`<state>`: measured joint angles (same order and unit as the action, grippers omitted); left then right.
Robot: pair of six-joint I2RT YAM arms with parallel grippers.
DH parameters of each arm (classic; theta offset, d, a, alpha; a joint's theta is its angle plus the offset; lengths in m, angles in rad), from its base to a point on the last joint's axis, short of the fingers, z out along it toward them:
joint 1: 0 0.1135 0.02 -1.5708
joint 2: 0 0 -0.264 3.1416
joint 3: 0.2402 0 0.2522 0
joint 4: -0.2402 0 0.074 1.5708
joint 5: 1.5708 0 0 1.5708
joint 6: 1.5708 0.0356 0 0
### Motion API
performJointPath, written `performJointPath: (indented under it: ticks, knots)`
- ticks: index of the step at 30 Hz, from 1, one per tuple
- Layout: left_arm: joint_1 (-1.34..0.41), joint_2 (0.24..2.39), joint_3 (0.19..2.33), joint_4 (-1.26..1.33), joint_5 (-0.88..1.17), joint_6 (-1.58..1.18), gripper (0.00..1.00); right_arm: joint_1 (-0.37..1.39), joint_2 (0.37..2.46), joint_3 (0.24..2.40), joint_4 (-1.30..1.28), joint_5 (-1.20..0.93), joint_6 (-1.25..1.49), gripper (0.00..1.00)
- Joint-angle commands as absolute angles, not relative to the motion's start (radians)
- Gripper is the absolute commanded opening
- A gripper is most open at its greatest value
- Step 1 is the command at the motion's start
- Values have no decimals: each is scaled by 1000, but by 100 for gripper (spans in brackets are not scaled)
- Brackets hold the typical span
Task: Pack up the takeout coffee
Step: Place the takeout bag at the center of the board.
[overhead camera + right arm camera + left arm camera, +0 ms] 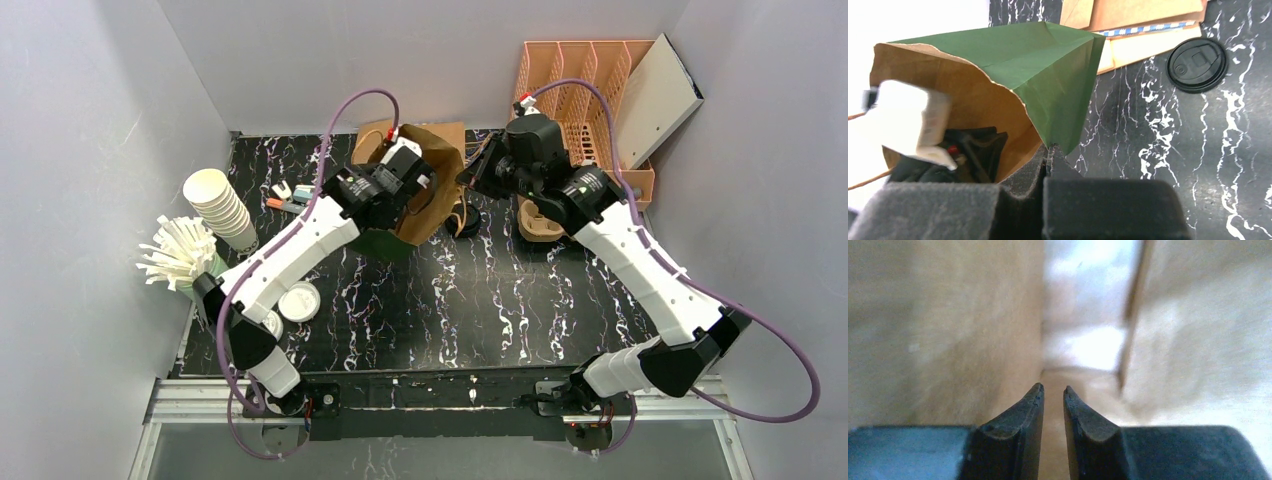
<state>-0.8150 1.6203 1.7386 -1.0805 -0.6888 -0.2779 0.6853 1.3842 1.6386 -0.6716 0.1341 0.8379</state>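
Observation:
A paper bag (437,205), green outside and brown inside, lies open at the back middle of the table. My left gripper (1053,389) is deep inside it, between brown walls (948,330). Its fingers stand a narrow gap apart with nothing between them. Past them is a pale blurred patch (1088,340); I cannot tell what it is. No coffee cup shows clearly. My right gripper (1049,148) is shut on the bag's rim (1045,135), pinching the green paper at the mouth's right side (468,180). The left arm's wrist (903,120) fills the bag's mouth.
A black lid (1197,64) lies on the marble top right of the bag, and a cardboard cup carrier (540,222) under the right arm. At the left are a stack of white cups (222,205), white stirrers (178,252) and white lids (298,300). An orange rack (585,90) stands back right.

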Motion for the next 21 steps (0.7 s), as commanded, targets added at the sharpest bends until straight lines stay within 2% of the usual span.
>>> performJointPath:
  ticks: [1,4,8,14,18,21]
  knots:
    - [-805,1594,1824,-1115,-608,-270,21,680,1388,1608,-604,45,897,1]
    - [-804,1585,1844,-1125,-554,-272,24,680,1400,1617,-614,20,922,1]
    - [-804,1544,1864,-1090,-420,-268,35,680,1423,1636,-654,8,936,1]
    - [-805,1552,2058,-1132,-295,-278,45,680,1434,1640,-686,51,951,1]
    - [-804,1531,2166,-1130,-241,-294,60,680,1429,1636,-685,81,948,1]
    - [-805,1520,2236,-1140,-255,-305,66,680,1433,1636,-689,85,948,1]
